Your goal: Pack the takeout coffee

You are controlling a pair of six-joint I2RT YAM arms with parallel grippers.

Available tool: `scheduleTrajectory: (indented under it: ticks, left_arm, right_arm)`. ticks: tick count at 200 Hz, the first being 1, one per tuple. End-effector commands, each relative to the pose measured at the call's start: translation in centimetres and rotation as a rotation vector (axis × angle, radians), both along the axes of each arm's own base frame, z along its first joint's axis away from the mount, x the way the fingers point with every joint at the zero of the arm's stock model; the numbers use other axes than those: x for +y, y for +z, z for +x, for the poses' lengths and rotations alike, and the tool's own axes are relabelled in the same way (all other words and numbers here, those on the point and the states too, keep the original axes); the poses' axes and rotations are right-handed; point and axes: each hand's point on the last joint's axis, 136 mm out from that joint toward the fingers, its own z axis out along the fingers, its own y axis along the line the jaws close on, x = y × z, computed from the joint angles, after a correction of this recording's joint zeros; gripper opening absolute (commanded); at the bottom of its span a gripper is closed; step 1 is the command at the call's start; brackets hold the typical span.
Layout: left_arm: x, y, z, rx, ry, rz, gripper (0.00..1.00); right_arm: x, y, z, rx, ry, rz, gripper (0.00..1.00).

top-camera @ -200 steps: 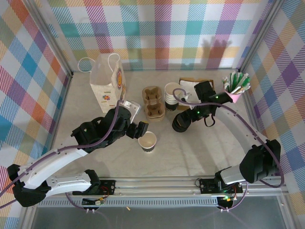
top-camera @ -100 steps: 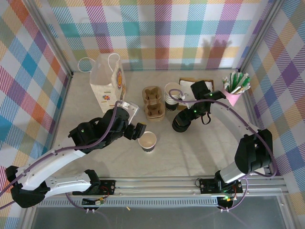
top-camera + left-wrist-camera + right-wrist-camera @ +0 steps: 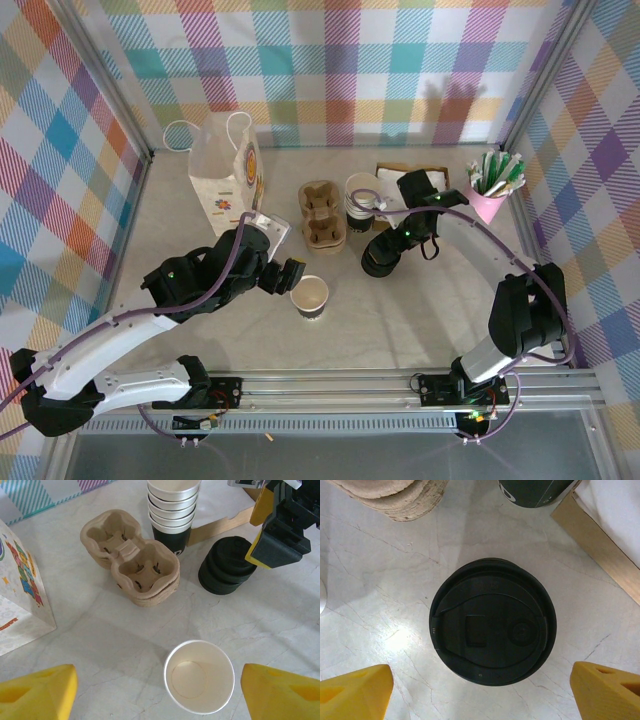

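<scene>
Dark grey on the outside and white within, your small paper cup (image 3: 199,676) stands upright and open-topped on the pale marbled table (image 3: 420,310). It is in front of the left arm, near the middle of the workspace. Your left gripper (image 3: 159,694) is spread wide, with its yellow fingertips (image 3: 37,692) out to either side of the cup. From the wrist view you cannot be sure how high it sits above the rim, but neither finger appears to touch the cup.

Your right gripper (image 3: 480,692) is likewise spread wide and points straight down at the low stack of round black plastic lids (image 3: 492,622). The stack lies between its yellow fingertips (image 3: 607,692), with bare table showing on both sides.

Just behind the lids stands the stack of white-rimmed dark paper cups (image 3: 172,510). To its left lie the stacked brown moulded-pulp cup carriers (image 3: 132,562). The white paper bag with cord handles and a colourful print (image 3: 225,180) stands upright at the back left. A shallow cardboard tray of white napkins (image 3: 384,170) lies behind the right wrist, and a pink holder of green-and-white sachets (image 3: 492,190) stands at the back right.
</scene>
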Motion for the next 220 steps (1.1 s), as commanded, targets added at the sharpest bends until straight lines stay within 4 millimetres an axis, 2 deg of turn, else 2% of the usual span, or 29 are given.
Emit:
scheduleTrajectory:
  ticks: [1,20,87,220]
  left_arm:
    - [-0.1,0.7,-0.2,-0.025,-0.012,-0.016,0.85]
    - [0.0,0.7,-0.2,-0.023,-0.011,-0.015,0.86]
    - [0.2,0.5,-0.1,-0.028,-0.002,-0.015,1.0]
    - [0.9,0.3,-0.2,-0.028,0.027,-0.019,1.0]
  right_arm:
    - [-0.2,-0.7,0.4,-0.004,0.014,-0.026,0.91]
    - [-0.2,-0.8,0.6,-0.008,0.014,-0.026,0.91]
    - [0.1,-1.5,0.9,0.006,0.013,-0.019,0.91]
    - [0.3,-3.2,1.0,0.052,-0.002,-0.022,0.88]
